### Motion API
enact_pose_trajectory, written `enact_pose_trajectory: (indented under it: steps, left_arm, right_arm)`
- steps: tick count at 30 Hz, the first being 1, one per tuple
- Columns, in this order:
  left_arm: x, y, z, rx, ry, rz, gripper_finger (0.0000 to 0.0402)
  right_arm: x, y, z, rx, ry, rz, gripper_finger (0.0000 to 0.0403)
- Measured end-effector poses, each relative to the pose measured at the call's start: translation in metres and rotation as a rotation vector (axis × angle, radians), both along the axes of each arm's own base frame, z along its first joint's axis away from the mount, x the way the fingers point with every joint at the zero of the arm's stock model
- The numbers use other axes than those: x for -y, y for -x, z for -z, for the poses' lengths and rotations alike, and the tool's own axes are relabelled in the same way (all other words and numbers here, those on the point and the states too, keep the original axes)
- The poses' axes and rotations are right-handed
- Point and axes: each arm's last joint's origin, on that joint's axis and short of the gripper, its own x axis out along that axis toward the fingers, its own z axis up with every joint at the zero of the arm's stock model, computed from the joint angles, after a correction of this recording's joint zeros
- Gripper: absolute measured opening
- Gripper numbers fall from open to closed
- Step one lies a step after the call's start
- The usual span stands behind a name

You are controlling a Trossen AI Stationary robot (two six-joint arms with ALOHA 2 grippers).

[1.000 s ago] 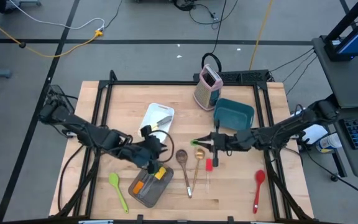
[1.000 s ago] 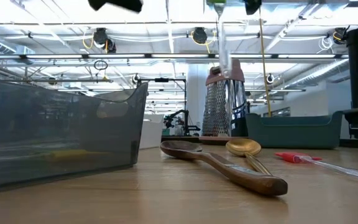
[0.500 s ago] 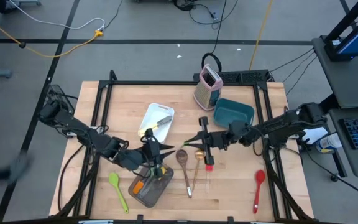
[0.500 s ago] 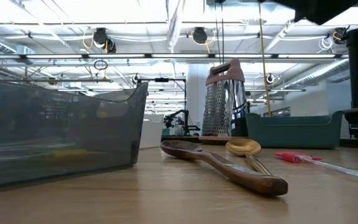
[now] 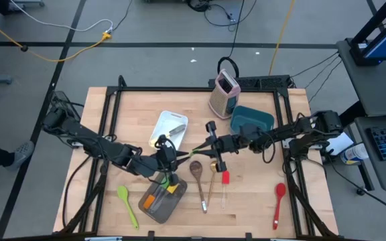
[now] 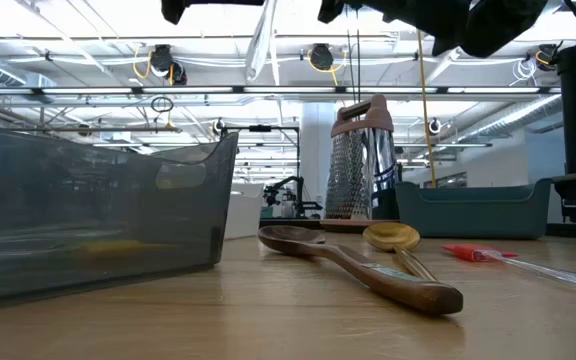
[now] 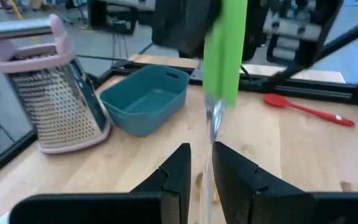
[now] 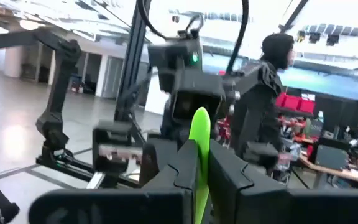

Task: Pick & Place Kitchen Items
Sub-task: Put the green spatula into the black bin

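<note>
Of two pincers, the left pincer [image 7: 201,171] and right pincer [image 8: 199,163], only the right grips a green spatula [image 7: 225,53] above the surface [image 5: 253,207].

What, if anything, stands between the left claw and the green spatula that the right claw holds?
Nothing visible does. The right claw is shut on the blade of the green silicone spatula with a clear handle, held above the table, and that handle reaches right to the left claw.
</note>
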Motion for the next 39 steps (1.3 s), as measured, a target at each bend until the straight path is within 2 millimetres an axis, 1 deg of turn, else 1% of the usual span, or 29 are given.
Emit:
enact_pose_trajectory:
  steps: [9,15,20,24,32,36,39]
  left_arm:
    - [-0.003,0.001,0.01,-0.014,0.019,0.0,0.0072]
    - [-0.006,0.0,0.011,-0.011,0.023,-0.008,0.0072]
    - [-0.004,-0.001,0.01,-0.018,0.038,0.068,0.0072]
    - [-0.003,-0.001,0.011,-0.021,0.061,0.093,0.0072]
    - [-0.01,-0.001,0.016,-0.07,0.083,0.059,0.0072]
    - [-0.011,0.001,0.021,-0.128,0.09,0.101,0.0072]
    - [-0.01,0.0,0.02,-0.128,0.099,0.119,0.0072]
  right_arm:
    - [-0.001,0.001,-0.003,0.034,-0.006,-0.003,0.0013]
    - [-0.001,0.002,-0.005,0.052,-0.006,-0.003,0.0013]
    - [-0.001,0.002,-0.004,0.047,-0.006,-0.005,0.0013]
    - [-0.001,0.001,-0.004,0.042,-0.006,-0.005,0.0013]
    - [-0.001,-0.001,0.003,-0.035,-0.001,-0.003,0.0013]
    - [0.0,-0.002,0.005,-0.062,0.001,-0.001,0.0013]
    - [0.0,-0.002,0.005,-0.064,0.001,0.0,0.0013]
